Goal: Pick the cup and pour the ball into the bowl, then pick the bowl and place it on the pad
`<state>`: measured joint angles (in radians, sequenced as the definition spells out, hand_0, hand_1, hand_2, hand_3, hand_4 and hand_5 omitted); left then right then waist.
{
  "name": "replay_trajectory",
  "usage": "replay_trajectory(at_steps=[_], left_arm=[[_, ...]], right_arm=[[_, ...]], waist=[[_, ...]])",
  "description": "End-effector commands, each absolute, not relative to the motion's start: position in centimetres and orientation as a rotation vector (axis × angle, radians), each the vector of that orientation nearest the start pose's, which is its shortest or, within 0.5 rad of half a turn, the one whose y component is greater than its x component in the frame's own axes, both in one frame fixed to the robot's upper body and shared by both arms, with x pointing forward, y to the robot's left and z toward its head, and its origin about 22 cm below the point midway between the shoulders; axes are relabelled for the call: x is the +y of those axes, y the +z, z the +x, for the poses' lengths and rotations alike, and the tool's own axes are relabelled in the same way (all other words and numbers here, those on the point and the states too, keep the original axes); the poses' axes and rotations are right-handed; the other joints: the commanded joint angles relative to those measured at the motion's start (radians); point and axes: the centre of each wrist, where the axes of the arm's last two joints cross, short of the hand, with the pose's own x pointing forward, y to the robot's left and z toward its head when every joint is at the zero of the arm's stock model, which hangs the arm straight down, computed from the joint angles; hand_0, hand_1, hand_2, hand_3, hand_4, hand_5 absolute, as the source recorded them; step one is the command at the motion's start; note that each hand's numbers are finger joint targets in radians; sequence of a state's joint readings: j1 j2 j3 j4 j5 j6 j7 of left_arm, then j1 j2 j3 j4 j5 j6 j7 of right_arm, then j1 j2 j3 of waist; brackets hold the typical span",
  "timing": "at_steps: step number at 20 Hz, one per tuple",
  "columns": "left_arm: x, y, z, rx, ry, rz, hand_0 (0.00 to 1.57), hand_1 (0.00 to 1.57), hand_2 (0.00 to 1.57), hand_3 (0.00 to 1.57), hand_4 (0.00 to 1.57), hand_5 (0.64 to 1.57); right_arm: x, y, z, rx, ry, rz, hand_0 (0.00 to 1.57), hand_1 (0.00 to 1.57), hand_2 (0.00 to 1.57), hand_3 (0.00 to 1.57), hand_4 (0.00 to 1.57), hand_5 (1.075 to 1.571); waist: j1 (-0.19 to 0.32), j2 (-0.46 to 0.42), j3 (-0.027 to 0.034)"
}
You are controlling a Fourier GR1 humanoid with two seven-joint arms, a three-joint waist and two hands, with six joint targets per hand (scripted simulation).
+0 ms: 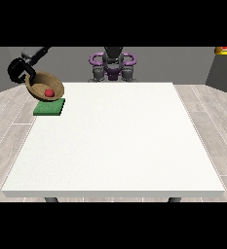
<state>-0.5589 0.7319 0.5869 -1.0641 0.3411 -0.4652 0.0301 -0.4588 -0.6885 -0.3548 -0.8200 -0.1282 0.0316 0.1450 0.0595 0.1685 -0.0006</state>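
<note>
A wooden bowl (43,86) hangs tilted above the green pad (49,107) at the table's far left edge. A red ball (49,92) lies inside the bowl. The black hand at the view's left (19,69) holds the bowl by its upper left rim, with fingers curled round it. A yellow and red cup shows partly at the front view's upper right edge. The other hand is out of sight.
The white table (120,141) spreads wide in front of the robot's torso (113,63). The pad lies at the table's left edge, partly overhanging it. A grey wall panel stands at the far right.
</note>
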Motion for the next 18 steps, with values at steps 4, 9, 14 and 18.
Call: replay_trajectory(at_steps=[4, 9, 14, 18], left_arm=[[51.7, 21.3, 29.9, -1.927, 0.026, 0.238, 0.00, 0.00, 0.00, 0.00, 1.22, 1.553], [50.7, 20.6, 30.0, -1.953, -0.033, 0.189, 0.00, 0.00, 0.00, 0.00, 1.21, 1.555], [51.2, 21.2, 29.9, -1.911, 0.010, 0.221, 0.00, 0.00, 0.00, 0.00, 1.20, 1.557], [49.3, 22.8, 30.6, -1.967, -0.029, 0.230, 0.00, 0.00, 0.00, 0.00, 1.19, 1.561]], right_arm=[[-45.9, 8.3, 32.7, -1.314, -0.170, -0.509, 1.57, 1.57, 1.57, 0.49, 1.07, 1.568], [-45.6, 6.0, 33.0, -1.293, -0.252, -0.474, 1.57, 1.57, 1.57, 0.45, 1.05, 1.569], [-45.8, 4.7, 32.3, -1.288, -0.239, -0.421, 1.57, 1.57, 1.57, 0.55, 1.02, 1.571], [-46.9, 4.8, 32.5, -1.285, -0.411, -0.446, 1.57, 1.57, 1.57, 0.88, 0.71, 1.571]], waist=[[-0.048, 0.054, 0.0003], [0.020, 0.082, 0.0009], [-0.028, 0.047, 0.0010], [0.017, 0.092, 0.0022]])
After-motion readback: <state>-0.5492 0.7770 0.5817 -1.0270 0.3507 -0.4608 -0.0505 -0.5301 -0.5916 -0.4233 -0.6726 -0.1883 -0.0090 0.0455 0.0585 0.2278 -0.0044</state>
